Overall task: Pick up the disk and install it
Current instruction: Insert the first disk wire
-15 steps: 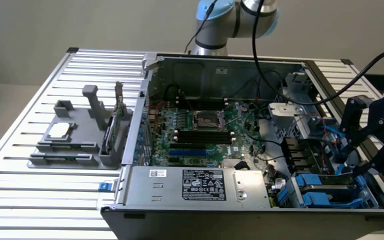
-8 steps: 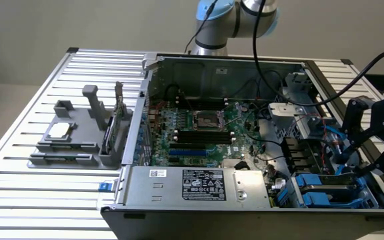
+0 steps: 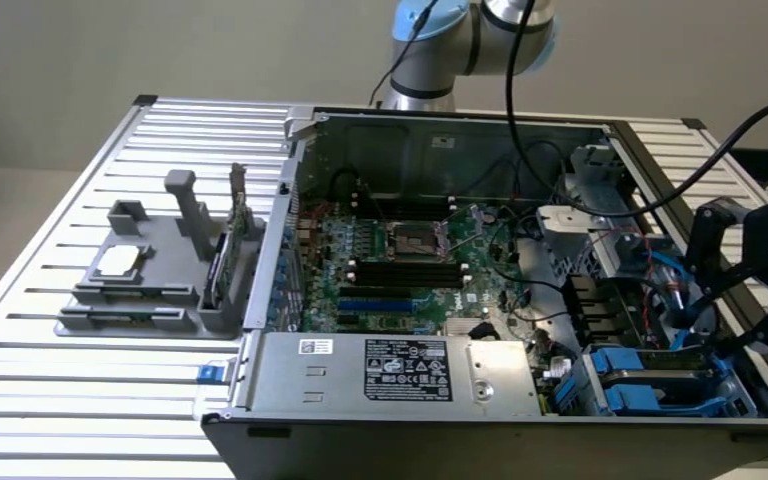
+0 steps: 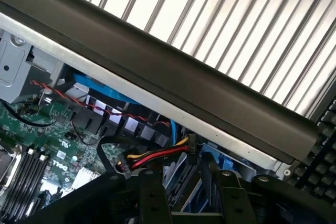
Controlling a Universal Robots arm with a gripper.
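Exterior view puts your end effector [image 3: 699, 318] inside the computer case [image 3: 491, 450], just above the blue drive bays [image 3: 651, 392]; spread or pinching, you cannot tell.

White "DELL" lettering on the green motherboard [image 4: 52, 145]; print on the power-supply label [image 3: 408, 370] unreadable.

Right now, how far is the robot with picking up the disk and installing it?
Done: nothing certain; I cannot tell whether the silver-grey disk already sits in the bay or is being carried. In hand: the end effector hangs over blue plastic carriers in the drive bay of the open dark computer case. Left: a seated disk is not yet visible.
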